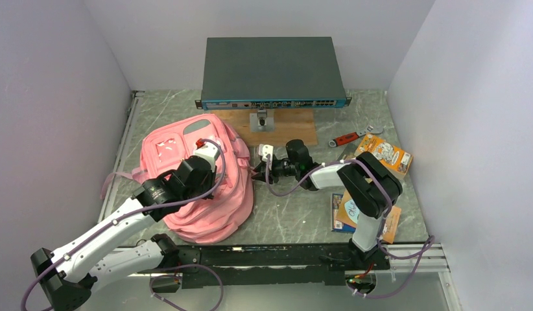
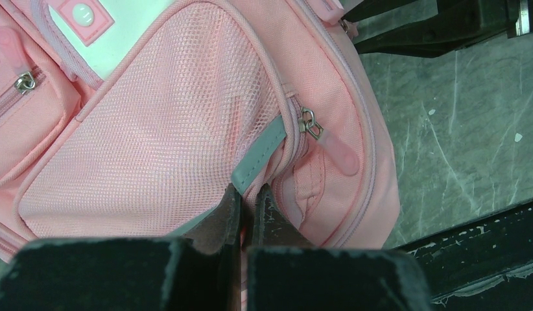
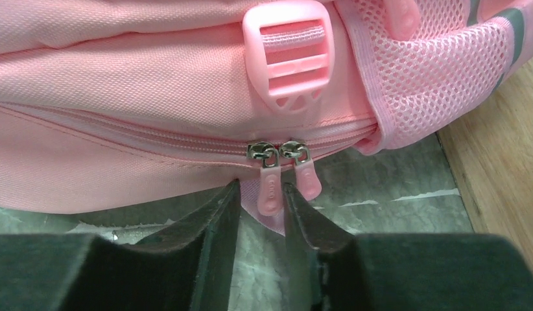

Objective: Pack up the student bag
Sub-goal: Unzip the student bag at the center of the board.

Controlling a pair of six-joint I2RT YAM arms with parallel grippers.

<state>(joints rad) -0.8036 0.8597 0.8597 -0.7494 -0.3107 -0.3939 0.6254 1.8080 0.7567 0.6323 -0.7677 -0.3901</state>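
Note:
The pink student bag [image 1: 218, 207] lies on the table's left half. My left gripper [image 1: 211, 150] rests on top of it. In the left wrist view it [image 2: 249, 194] is shut on a fold of the bag's fabric [image 2: 296, 188], beside the mesh side pocket [image 2: 160, 129] and a zip pull [image 2: 338, 152]. My right gripper [image 1: 255, 170] is at the bag's right edge. In the right wrist view it [image 3: 260, 191] is open a little, and a pink zip pull [image 3: 269, 184] hangs between the fingertips. A second pull [image 3: 307, 176] hangs just right of it, under a pink buckle [image 3: 286, 58].
A grey rack box [image 1: 272, 71] stands at the back on a wooden board [image 1: 296, 129]. A red-handled wrench [image 1: 371, 129] lies at back right. Books [image 1: 384, 154] [image 1: 345, 214] lie on the right. Walls enclose three sides.

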